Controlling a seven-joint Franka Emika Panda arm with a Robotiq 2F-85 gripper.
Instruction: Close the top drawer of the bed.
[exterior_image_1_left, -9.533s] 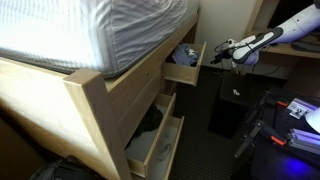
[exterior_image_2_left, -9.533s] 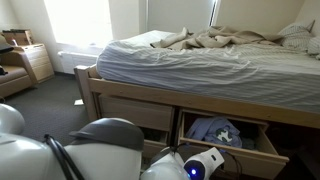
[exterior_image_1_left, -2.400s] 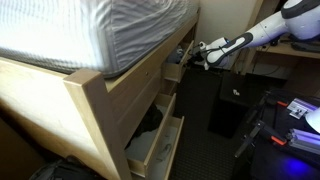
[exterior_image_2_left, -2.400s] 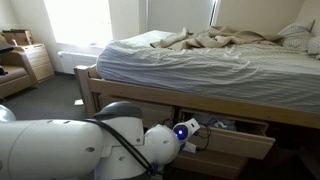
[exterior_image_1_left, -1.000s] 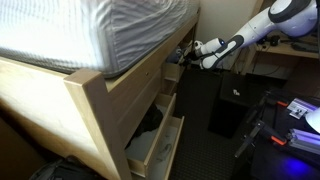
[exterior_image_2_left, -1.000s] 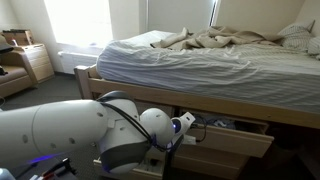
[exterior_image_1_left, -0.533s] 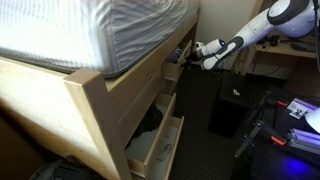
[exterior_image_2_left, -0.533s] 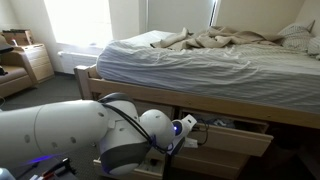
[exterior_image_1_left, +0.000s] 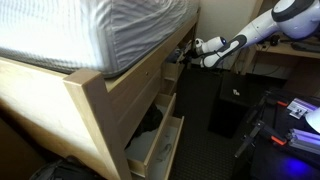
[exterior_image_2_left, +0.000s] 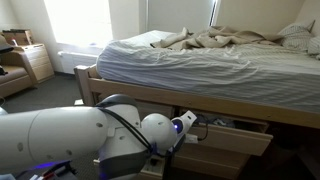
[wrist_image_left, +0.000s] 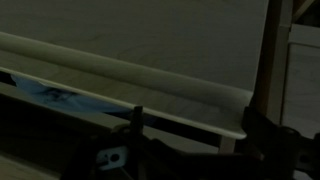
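Note:
The bed (exterior_image_1_left: 96, 104) is a light-wood frame under a striped mattress (exterior_image_1_left: 90, 28). Its top drawer (exterior_image_1_left: 177, 71) stands a short way out of the frame; in an exterior view its flat front (exterior_image_2_left: 236, 144) juts out below the side rail. My gripper (exterior_image_1_left: 194, 47) is at the drawer's outer front, with the arm reaching in from the upper right. In the wrist view the gripper (wrist_image_left: 200, 140) is open, its dark fingers (wrist_image_left: 138, 125) set wide apart before the drawer's pale front panel (wrist_image_left: 150, 80). Bluish cloth (wrist_image_left: 48, 93) shows inside.
Nearer the bed's foot, a middle drawer (exterior_image_1_left: 160, 116) with dark clothing and a lowest drawer (exterior_image_1_left: 152, 152) both stand out. A dark box (exterior_image_1_left: 230, 110) and a desk (exterior_image_1_left: 285, 58) stand beside the bed. The robot's white body (exterior_image_2_left: 70, 145) fills the foreground; a small cabinet (exterior_image_2_left: 36, 62) is far left.
The top drawer is much further in than 9.5 s ago. Over the last second the drawer has barely moved.

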